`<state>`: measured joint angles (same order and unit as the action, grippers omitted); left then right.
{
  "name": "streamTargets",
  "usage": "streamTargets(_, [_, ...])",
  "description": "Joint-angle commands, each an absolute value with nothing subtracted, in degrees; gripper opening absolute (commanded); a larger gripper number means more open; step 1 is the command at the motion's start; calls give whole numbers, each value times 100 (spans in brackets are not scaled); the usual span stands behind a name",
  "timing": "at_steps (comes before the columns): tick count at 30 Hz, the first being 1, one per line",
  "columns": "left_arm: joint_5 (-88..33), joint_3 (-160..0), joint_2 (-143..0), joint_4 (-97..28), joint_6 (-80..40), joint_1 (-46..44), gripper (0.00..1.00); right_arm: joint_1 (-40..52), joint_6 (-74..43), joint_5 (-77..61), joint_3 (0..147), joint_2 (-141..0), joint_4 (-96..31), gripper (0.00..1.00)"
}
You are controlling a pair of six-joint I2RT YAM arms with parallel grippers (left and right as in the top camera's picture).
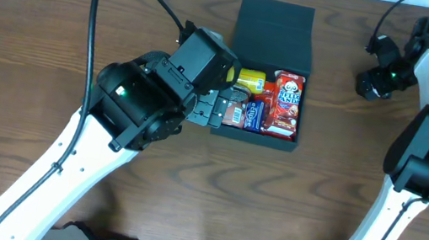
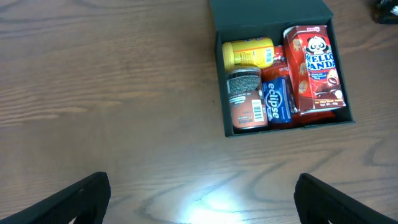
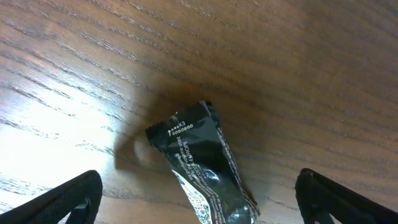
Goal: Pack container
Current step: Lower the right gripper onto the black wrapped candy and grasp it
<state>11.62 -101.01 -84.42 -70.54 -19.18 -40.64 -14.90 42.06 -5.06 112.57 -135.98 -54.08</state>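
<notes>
The dark teal-black matte square container (image 1: 276,23) is found mid-bench, lid folded back, with a red Hello Panda box (image 2: 314,65) and other snacks inside. The left pincer (image 2: 202,190) is released just beside it. The right pincer (image 3: 199,186) is released above a black glossy wrapper (image 3: 202,168), well apart from the container.

Snacks (image 2: 280,81) crowd the container (image 2: 267,14), seemingly leaving no gap, while open table (image 2: 112,93) lies all around it.
</notes>
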Motion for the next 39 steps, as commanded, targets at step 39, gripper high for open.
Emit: streamTargets(39, [1264,-10147,-8431,-7096,-1815,-4040,95,-1675,4075,-432,11347,-13793,-5614,72])
